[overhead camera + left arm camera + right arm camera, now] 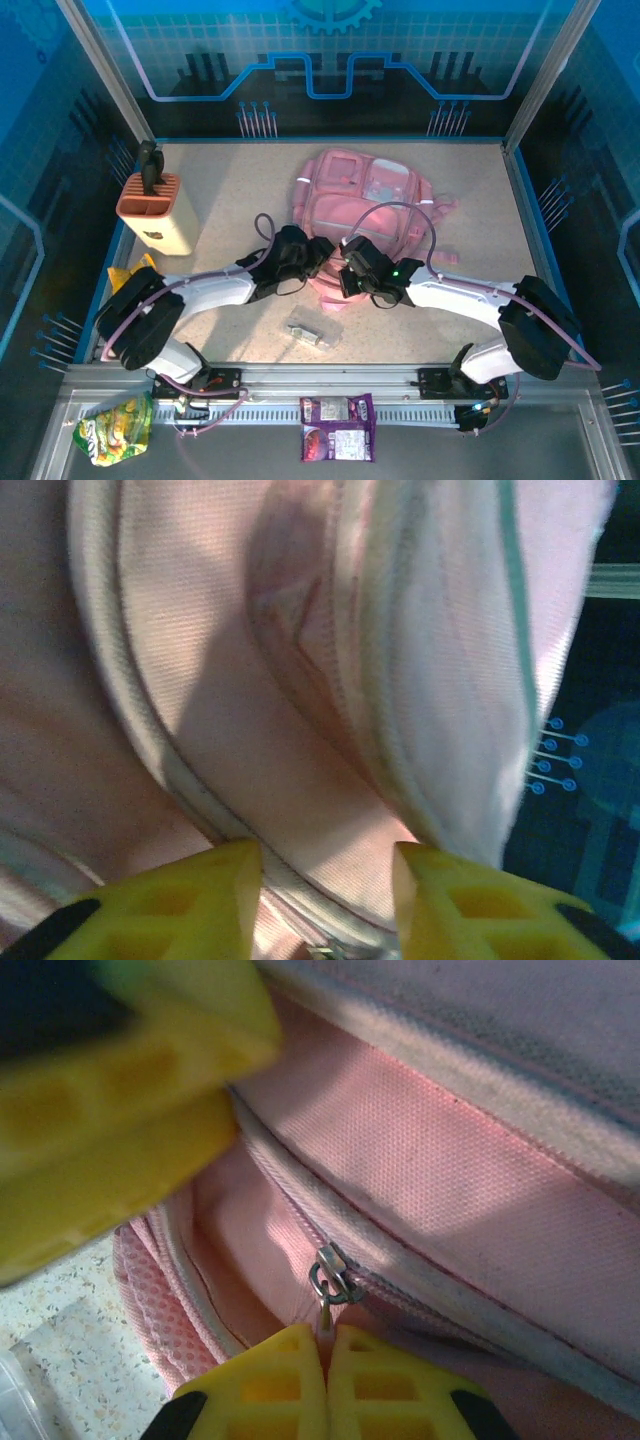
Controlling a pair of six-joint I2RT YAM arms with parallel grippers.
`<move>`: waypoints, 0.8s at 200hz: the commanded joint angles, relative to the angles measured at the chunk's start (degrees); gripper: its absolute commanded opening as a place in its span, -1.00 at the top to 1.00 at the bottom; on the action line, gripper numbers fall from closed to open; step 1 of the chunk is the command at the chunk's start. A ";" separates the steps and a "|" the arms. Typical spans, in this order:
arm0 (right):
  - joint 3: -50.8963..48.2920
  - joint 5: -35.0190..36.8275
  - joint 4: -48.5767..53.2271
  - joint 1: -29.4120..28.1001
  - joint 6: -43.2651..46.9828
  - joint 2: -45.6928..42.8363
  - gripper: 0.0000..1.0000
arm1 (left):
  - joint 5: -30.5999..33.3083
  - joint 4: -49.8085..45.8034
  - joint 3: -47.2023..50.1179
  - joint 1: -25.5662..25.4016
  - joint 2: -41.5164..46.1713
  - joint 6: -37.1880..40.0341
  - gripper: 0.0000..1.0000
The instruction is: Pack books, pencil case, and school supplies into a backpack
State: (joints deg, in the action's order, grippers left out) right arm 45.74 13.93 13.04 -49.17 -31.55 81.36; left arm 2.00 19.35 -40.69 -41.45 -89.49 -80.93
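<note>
The pink backpack (365, 205) lies at the back middle of the table, and both grippers work at its near edge. My right gripper (327, 1338) is shut on the metal zip pull (330, 1282) of a partly open pocket; from above it (348, 262) sits at the bag's front rim. Just left of it, my left gripper (318, 252) has its yellow fingers (225, 895) apart, with the pink fabric and a zip seam (300, 880) in the gap. A small clear and silvery school supply (310, 335) lies on the table in front of the bag. Books and pencil case are out of view.
A beige, orange-topped block (155, 212) stands at the left. A yellow-green snack bag (117, 428) and purple packets (337, 427) lie on the front rail. Dark, blue-patterned walls close in the table's sides and back.
</note>
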 commanded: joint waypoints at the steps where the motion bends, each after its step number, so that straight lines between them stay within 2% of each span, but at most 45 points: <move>1: -0.98 -2.08 0.68 -0.35 -0.20 0.68 1.00 | 1.10 4.91 -1.33 -1.18 -1.41 -3.07 0.31; 13: -1.03 -1.80 0.67 -0.22 0.12 0.38 1.00 | 1.47 3.95 -1.21 -1.67 -1.36 -3.81 0.29; 27: -0.86 -1.62 0.85 -0.02 0.39 0.40 1.00 | 2.79 1.29 -1.06 -2.48 -0.86 -5.20 0.11; 54: -0.65 -2.16 0.45 0.17 0.39 0.80 1.00 | 5.64 0.21 0.66 -3.17 0.58 -7.50 -0.05; 97: -0.53 -2.44 0.09 0.08 0.24 1.30 1.00 | 8.87 -2.37 0.59 -3.40 0.63 -9.93 -0.15; 113: -0.44 -2.22 0.18 0.06 0.25 1.27 1.00 | 8.88 -2.16 -1.13 -3.46 -0.89 -9.79 -0.02; 134: -0.50 -0.90 0.52 0.12 0.26 1.47 1.00 | 11.51 -1.43 -1.84 -3.46 -1.39 -7.26 0.30; 147: -0.65 0.11 1.34 0.36 0.26 1.40 1.00 | 14.93 -4.73 -1.99 -3.32 -0.34 -6.39 0.52; 160: -1.08 0.75 2.02 0.49 0.60 0.78 1.00 | 15.17 -6.44 -2.33 -2.45 0.37 -5.02 0.74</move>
State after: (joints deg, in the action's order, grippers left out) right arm 45.69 14.24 12.45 -49.08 -31.51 82.02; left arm 11.70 17.56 -40.84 -44.71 -90.17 -89.21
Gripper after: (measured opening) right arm 0.063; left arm 0.211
